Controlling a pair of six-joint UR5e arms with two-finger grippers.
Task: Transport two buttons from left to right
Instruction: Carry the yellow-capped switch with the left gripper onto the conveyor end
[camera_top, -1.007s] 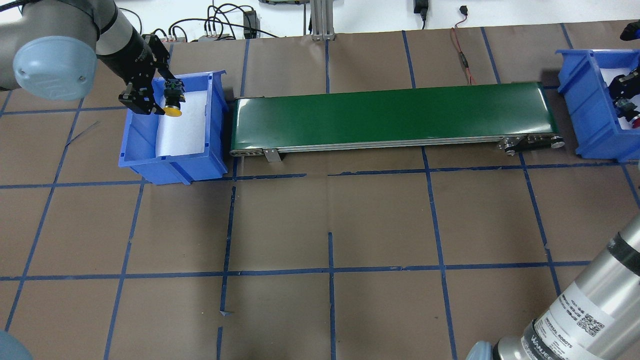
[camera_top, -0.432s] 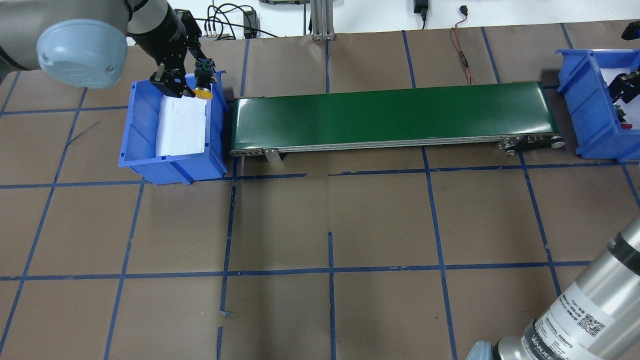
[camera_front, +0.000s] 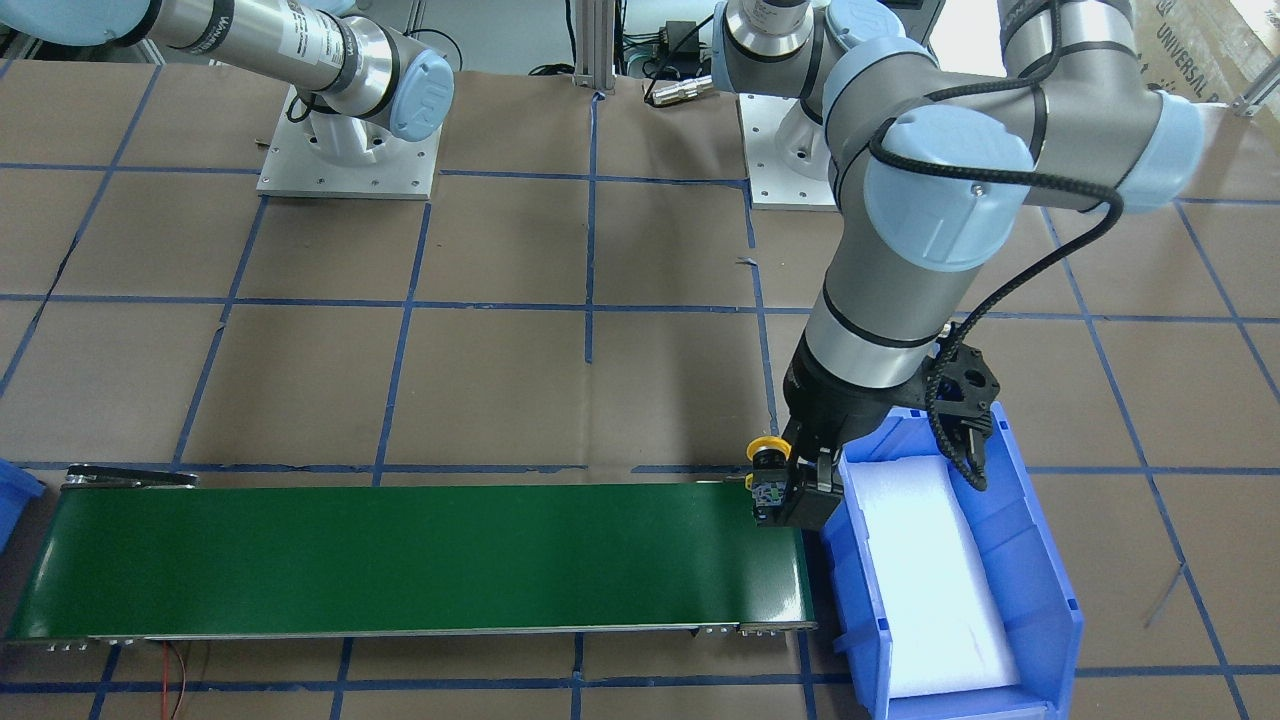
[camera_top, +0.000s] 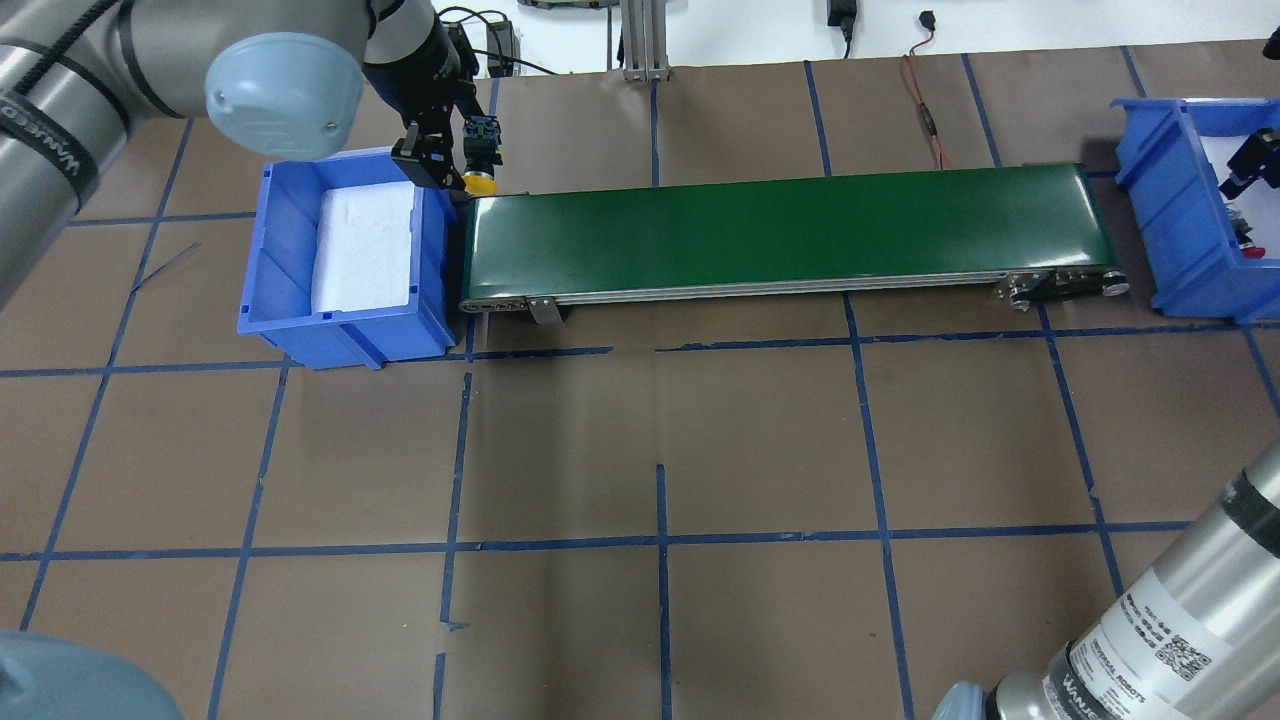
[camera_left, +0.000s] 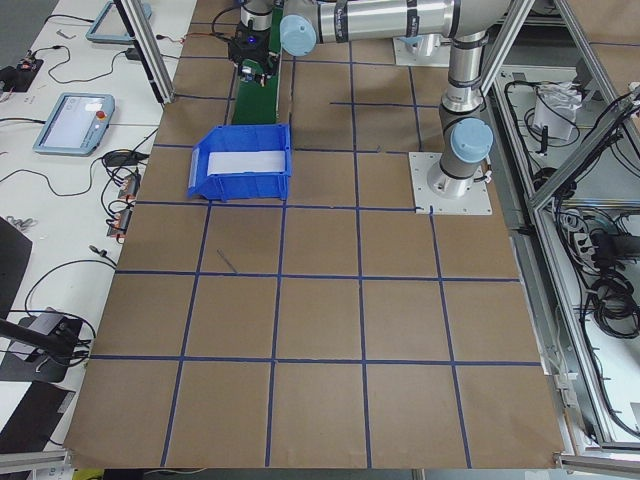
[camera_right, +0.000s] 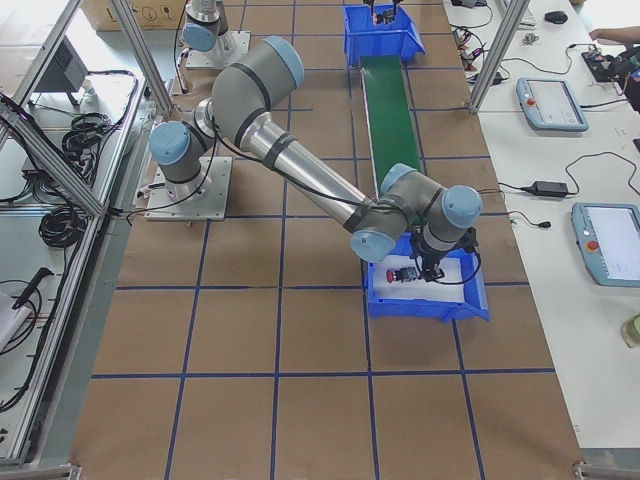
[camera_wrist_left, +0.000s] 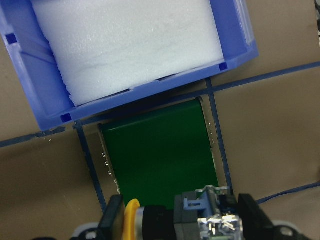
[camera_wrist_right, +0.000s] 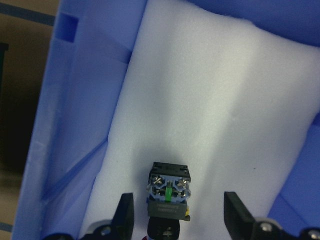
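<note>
At the bottom of the left wrist frame, the left gripper (camera_wrist_left: 182, 225) is clamped on the yellow button (camera_wrist_left: 170, 222). The button lies sideways between the fingers, cap to the frame's left, above the end of the green belt (camera_wrist_left: 160, 155) and just beside the left blue bin (camera_wrist_left: 150, 92) with its white foam liner. The part looks small, rigid and light, though its smooth plastic could twist in a loose grip. The black collar and squared body seem the surest places to hold, away from the domed cap and the grey contact block with its exposed screw terminals. Farther along, at the right edge of the overhead frame, the red button (camera_wrist_right: 169, 192) lies on its side on the foam in the right blue bin (camera_top: 1160, 200), its contact block showing a green tab. The right gripper (camera_wrist_right: 181, 215) stands over it, fingers apart and touching nothing.
</note>
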